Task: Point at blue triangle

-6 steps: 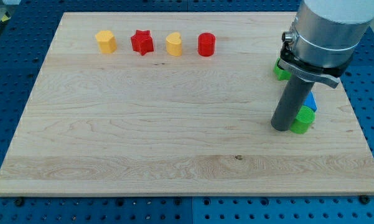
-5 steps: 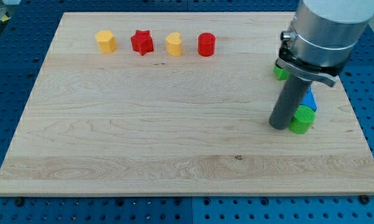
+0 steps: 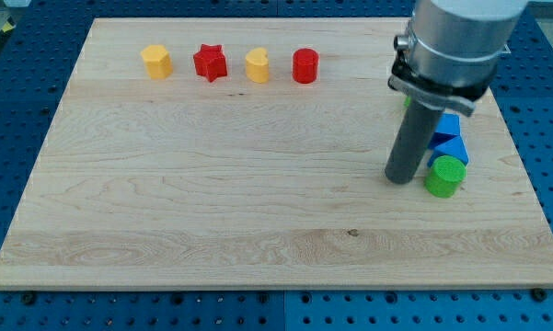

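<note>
Clearly, no fingers were fitted to this arm, so nothing could be said of them as parted or closed; only the dark rod was seen, and my tip (image 3: 401, 180) was set down on the wooden counter (image 3: 212, 202) toward the view's right. The blue triangle (image 3: 448, 147) was found just to the view's right of the rod, slightly above the level of the tip, with a second blue block (image 3: 450, 125) of unclear shape close above it and a green cylinder (image 3: 443, 176) just below it. The tip was placed near the triangle but apart from it, about level with the green cylinder. A sliver of another green block (image 3: 406, 102) was glimpsed behind the arm's housing. Along the view's top a yellow block (image 3: 156, 62), a red star (image 3: 210, 62), a yellow heart (image 3: 257, 65) and a red cylinder (image 3: 305, 66) were lined up, well apart from the work. The pointing was judged nearly done: a small approach up and to the view's right was left.
</note>
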`<control>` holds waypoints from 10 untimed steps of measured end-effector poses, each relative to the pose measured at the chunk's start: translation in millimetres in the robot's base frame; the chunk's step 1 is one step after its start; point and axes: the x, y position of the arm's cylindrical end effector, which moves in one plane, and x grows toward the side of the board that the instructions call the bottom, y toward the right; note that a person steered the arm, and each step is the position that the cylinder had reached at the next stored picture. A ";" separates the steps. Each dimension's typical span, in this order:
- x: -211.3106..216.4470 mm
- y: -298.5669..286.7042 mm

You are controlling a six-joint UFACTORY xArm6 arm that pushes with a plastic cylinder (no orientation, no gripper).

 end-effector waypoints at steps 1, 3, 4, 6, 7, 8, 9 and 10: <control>50.4 19.4; 66.4 160.3; 49.9 174.9; -26.9 156.0; -31.6 152.1; -44.2 118.6; -46.2 99.1; -46.2 99.1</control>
